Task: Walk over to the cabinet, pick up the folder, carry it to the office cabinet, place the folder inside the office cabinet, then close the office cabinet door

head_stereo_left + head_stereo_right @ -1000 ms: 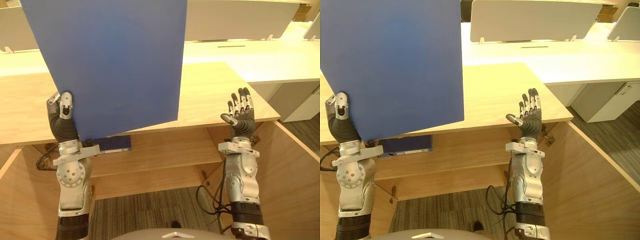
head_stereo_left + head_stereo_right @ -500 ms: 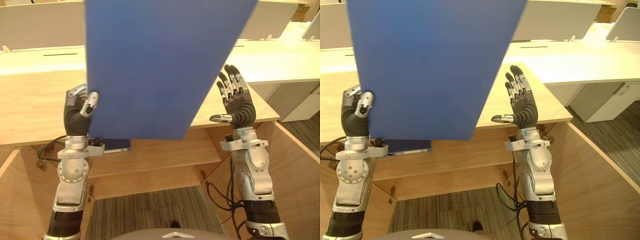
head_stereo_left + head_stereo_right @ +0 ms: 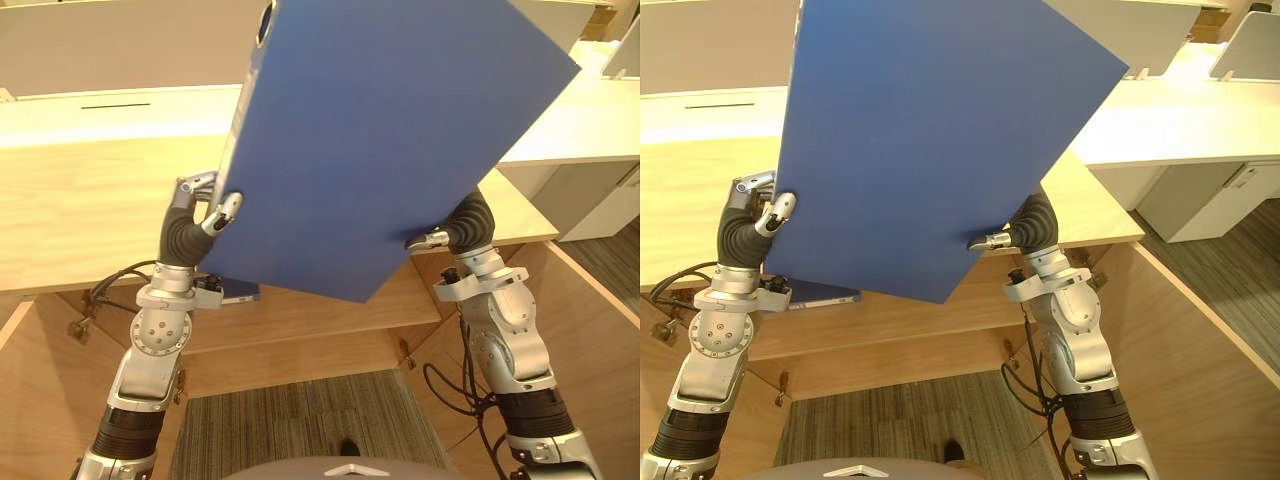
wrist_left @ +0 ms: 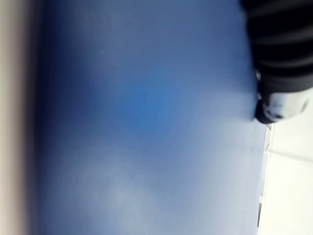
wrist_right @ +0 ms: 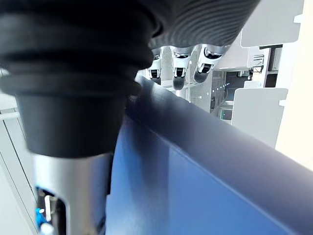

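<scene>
Now my right hand [image 3: 462, 225] had come onto the folder [image 3: 390, 150]; half a second earlier it stood spread and apart from it. Its thumb lay on the near face and its fingers went behind the lower right edge, but it had not closed on the folder. My left hand [image 3: 195, 215] pinched the left edge by the spine, thumb in front. So both hands were on the folder in the air, above the front of the desk [image 3: 80, 220]. I judged this hold safer for lowering it into the open cabinet [image 3: 320, 310] below. Its broad face looked at me. The long axis rose and leaned to the right, and the spine was turned left.
</scene>
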Controlling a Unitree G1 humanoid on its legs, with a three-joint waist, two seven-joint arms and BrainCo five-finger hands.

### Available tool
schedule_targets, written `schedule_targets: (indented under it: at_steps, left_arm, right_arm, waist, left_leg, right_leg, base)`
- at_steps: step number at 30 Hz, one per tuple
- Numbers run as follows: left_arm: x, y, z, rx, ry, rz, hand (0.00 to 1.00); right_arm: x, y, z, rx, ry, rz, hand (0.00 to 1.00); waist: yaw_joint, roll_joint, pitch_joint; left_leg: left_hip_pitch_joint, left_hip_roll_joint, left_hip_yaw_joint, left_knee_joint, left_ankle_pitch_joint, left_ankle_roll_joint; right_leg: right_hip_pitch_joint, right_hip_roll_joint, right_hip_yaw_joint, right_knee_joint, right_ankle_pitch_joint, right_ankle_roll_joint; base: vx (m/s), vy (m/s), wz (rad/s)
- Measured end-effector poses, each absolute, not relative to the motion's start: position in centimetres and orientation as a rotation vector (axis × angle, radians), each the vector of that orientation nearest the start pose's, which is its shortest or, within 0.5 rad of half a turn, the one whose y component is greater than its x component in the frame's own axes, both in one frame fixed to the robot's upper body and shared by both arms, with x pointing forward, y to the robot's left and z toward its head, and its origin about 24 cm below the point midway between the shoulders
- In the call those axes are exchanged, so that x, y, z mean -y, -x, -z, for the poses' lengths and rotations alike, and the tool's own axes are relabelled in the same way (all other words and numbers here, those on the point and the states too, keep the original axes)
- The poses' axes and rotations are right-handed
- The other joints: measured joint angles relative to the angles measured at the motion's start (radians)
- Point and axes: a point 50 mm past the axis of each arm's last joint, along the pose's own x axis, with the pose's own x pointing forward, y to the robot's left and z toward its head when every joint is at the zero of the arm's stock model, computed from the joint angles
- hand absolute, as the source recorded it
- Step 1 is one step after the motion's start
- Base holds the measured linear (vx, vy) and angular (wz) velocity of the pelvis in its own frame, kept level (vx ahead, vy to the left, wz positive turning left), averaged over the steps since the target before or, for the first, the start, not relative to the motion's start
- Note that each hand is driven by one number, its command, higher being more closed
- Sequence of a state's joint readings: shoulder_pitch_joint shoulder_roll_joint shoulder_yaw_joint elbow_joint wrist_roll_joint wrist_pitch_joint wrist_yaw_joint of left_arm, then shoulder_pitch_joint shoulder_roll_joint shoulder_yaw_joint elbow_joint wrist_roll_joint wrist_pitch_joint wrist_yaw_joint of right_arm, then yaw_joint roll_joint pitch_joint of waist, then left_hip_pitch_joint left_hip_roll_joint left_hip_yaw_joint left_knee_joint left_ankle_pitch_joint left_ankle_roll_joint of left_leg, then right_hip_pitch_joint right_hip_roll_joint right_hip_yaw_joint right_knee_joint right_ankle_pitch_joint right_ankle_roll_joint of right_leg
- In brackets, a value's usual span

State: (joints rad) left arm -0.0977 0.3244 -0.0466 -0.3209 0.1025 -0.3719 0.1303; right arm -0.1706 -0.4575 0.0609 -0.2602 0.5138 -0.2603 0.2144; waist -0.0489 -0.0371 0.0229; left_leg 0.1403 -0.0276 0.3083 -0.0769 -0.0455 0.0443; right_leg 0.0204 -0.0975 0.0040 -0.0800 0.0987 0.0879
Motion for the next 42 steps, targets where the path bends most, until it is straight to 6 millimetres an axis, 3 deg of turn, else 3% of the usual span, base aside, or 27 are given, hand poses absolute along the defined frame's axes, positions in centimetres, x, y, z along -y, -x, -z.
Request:
schedule_targets:
  at_steps: [12,18,26,42]
  left_arm:
    - [-16.3,-23.7,-17.5,0.813,-0.336,0.049,1.00]
    - [-16.2,-23.7,-17.4,0.810,-0.348,0.069,1.00]
    - [-16.0,-23.6,-17.3,0.809,-0.333,0.061,1.00]
    - [-16.1,-23.2,-15.9,0.746,-0.163,-0.047,1.00]
  right_arm:
    - [15.5,-26.0,-17.8,0.574,0.061,-0.600,0.00]
    - [15.4,-26.4,-16.9,0.513,0.089,-0.617,0.00]
    - [15.2,-26.6,-16.9,0.521,0.108,-0.581,0.00]
    - [12.8,-28.0,-18.7,0.643,0.016,-0.440,0.00]
  waist:
    - [0.003,-0.001,-0.001]
    - [0.012,-0.004,-0.003]
    - [0.013,-0.005,-0.003]
    - [0.019,-0.010,-0.009]
  left_leg:
    - [-0.003,0.000,0.010,0.000,0.000,0.000]
    - [-0.011,0.000,0.009,0.000,0.000,0.001]
    - [-0.017,-0.001,0.002,0.004,0.002,0.002]
    - [-0.043,-0.001,-0.026,0.001,0.015,0.003]
  right_leg:
    - [-0.008,0.001,0.011,0.000,0.004,0.002]
    - [-0.015,0.000,0.010,0.000,0.005,0.003]
    - [-0.016,-0.001,0.004,0.000,0.006,0.003]
    - [-0.030,-0.004,-0.022,0.000,0.006,0.002]
  base:
    - [-0.03,-0.024,-0.02]
    - [-0.04,-0.033,0.01]
    - [-0.02,-0.017,0.01]
    - [-0.02,-0.026,0.05]
